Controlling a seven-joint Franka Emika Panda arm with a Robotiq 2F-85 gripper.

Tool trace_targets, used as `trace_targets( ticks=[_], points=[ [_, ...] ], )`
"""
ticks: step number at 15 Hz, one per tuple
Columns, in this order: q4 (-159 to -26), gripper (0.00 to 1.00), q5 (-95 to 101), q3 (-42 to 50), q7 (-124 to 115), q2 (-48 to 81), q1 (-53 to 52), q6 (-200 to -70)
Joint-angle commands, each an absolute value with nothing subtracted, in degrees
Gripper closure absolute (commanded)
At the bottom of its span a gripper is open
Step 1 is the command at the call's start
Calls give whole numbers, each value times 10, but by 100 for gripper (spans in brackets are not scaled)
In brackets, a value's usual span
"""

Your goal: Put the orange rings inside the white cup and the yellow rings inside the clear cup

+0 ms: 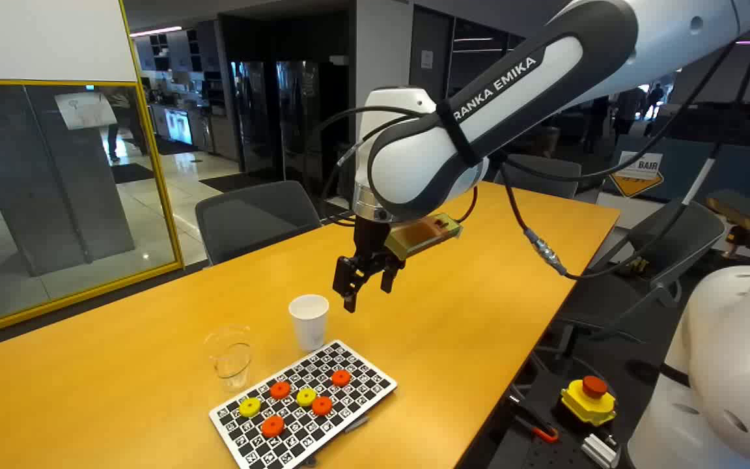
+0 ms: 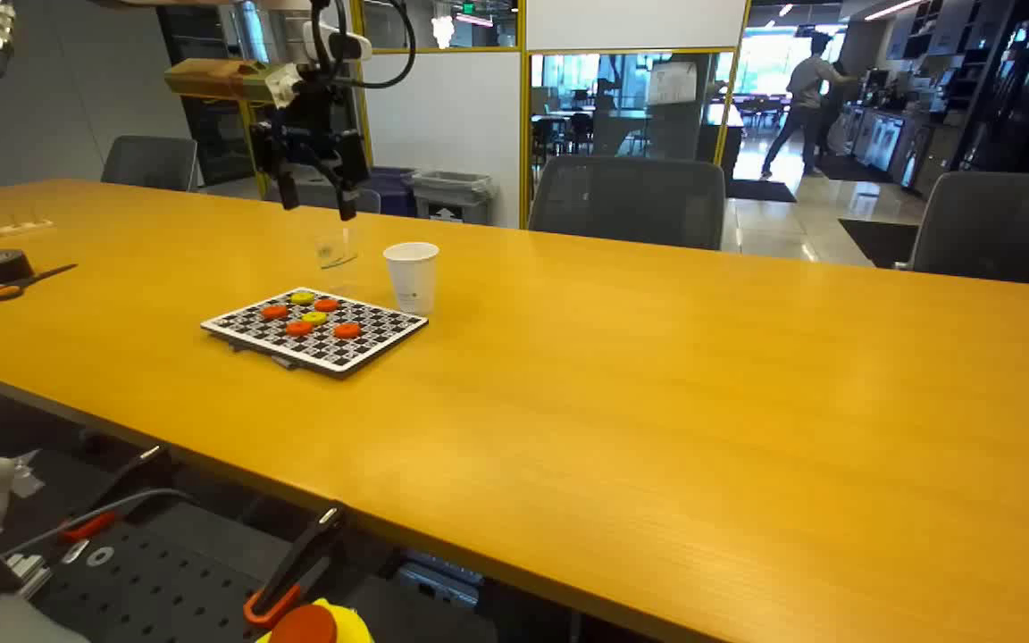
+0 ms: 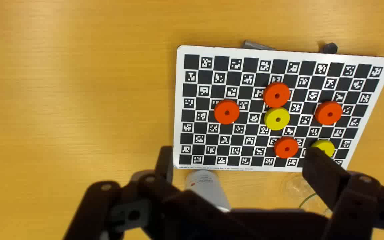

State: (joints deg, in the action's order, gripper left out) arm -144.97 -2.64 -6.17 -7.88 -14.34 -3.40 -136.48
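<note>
Partly hidden in the wrist view: clear cup (image 3: 298,189)

Below the arm (image 1: 512,98), the gripper (image 1: 368,296) (spread wide) points down.

The tabletop (image 2: 657,402) looks like smooth, shiny wood, the white cup (image 1: 310,326) like dull paper. The clear cup (image 1: 232,360) looks shiny. The rings (image 3: 270,95) look like smooth plastic.

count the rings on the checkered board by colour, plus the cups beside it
Orange rings: 4
Yellow rings: 2
White cup: 1
Clear cup: 1
Total: 8
</note>
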Motion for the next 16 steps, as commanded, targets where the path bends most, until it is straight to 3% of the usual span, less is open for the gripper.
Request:
trace_targets(
  ticks=[1,9,16],
  points=[
    [-1446,0,-25,-59,-79,-144,-37,-1364],
    [-1445,0,-29,-56,-73,-131,-37,-1376],
    [-1422,0,-22,-54,-93,-44,-32,-1415]
  ],
)
